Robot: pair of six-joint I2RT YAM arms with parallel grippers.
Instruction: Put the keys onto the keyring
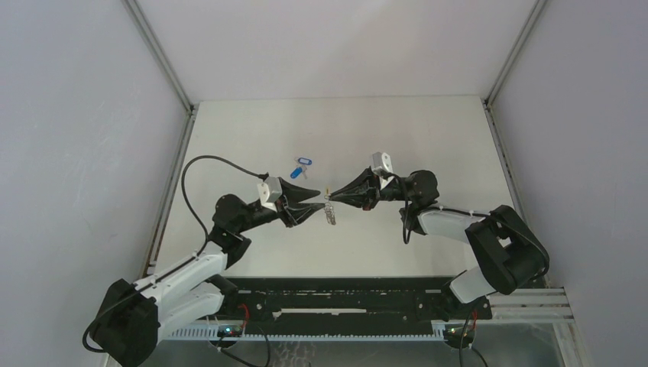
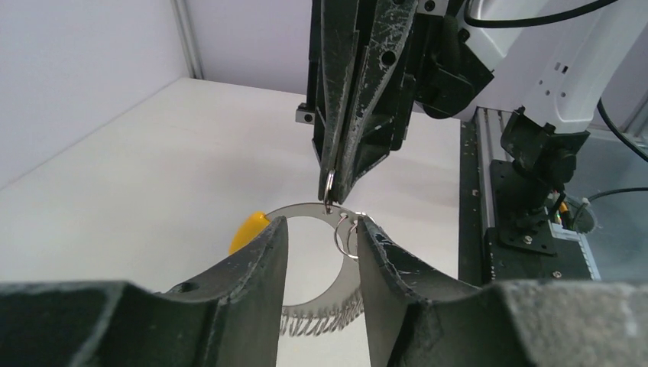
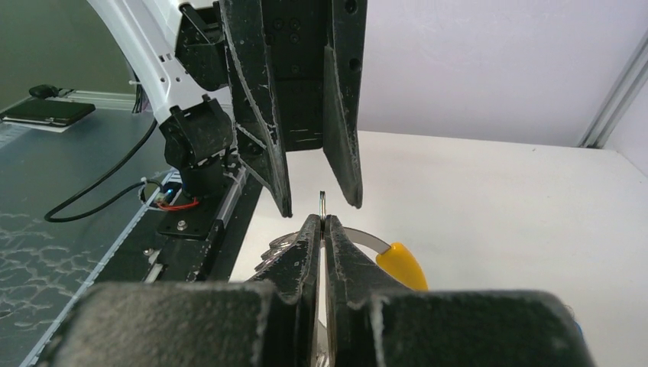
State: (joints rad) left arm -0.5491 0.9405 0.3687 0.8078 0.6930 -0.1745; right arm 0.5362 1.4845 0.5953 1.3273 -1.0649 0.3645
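The keyring [image 1: 331, 214] is a flat silvery loop with a yellow arc [image 2: 247, 232], held up off the table between the two arms. My right gripper [image 1: 331, 196] is shut on a small wire ring threaded on the loop's top band [image 2: 302, 209]. In the right wrist view [image 3: 322, 218] the jaws are pressed together on that wire ring. My left gripper [image 2: 321, 222] is open, its fingers [image 2: 264, 260] standing either side of the loop; I cannot tell if they touch it. The two blue-tagged keys [image 1: 303, 163] lie on the table behind the left gripper, free of both.
Two more small wire rings [image 2: 345, 233] hang on the loop, and spring-like coils [image 2: 321, 321] line its lower arc. The white table [image 1: 428, 138] has grey walls on three sides. A black rail [image 1: 344, 294] runs along the near edge.
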